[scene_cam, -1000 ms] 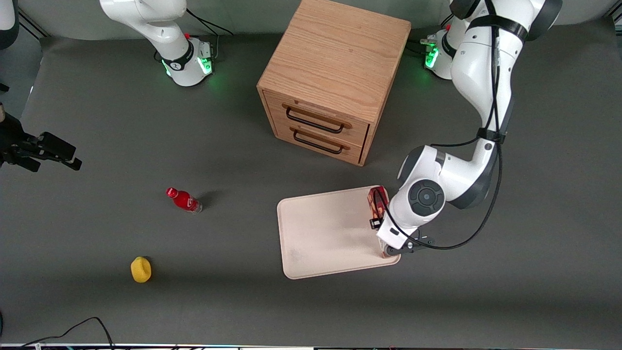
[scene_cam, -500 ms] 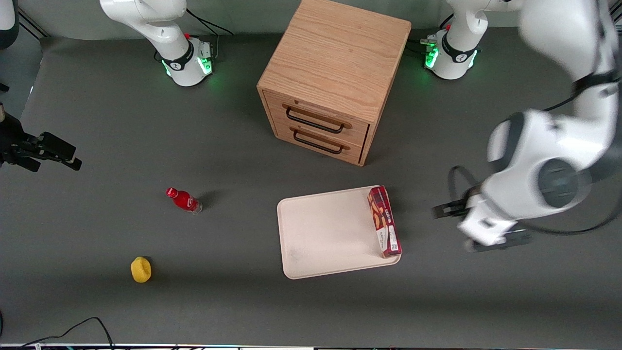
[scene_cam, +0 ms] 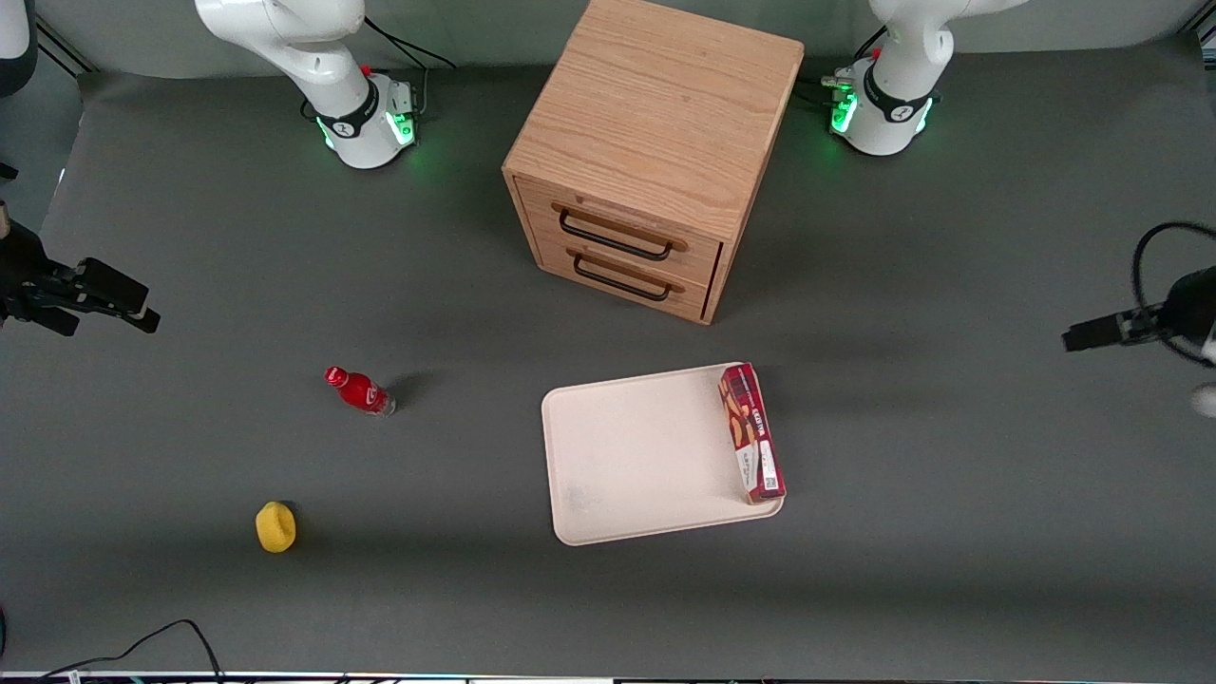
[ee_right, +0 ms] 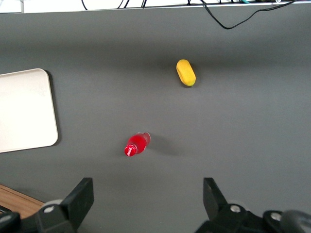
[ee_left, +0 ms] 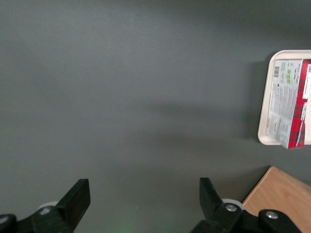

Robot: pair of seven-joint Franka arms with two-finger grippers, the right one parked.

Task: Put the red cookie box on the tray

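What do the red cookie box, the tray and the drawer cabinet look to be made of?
Red cookie box: printed cardboard, judging by its sharp folded edges and label panel.
Tray: probably matte cream plastic, with moulded rounded corners and a low rim; the exact material is unclear.
Drawer cabinet: light wood or wood veneer with visible grain and dark handles that look like metal.
The pincer hangs open over bare table, toward the working arm's end.

Probably a robotics lab, two bolted arm bases [scene_cam: 366,119], grey mat [scene_cam: 190,237]

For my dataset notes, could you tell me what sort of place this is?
Probably a robot manipulation lab: a grey-covered table with staged props, namely a wooden drawer cabinet and a tray holding the red cookie box. The open gripper hangs above the table's working-arm end.
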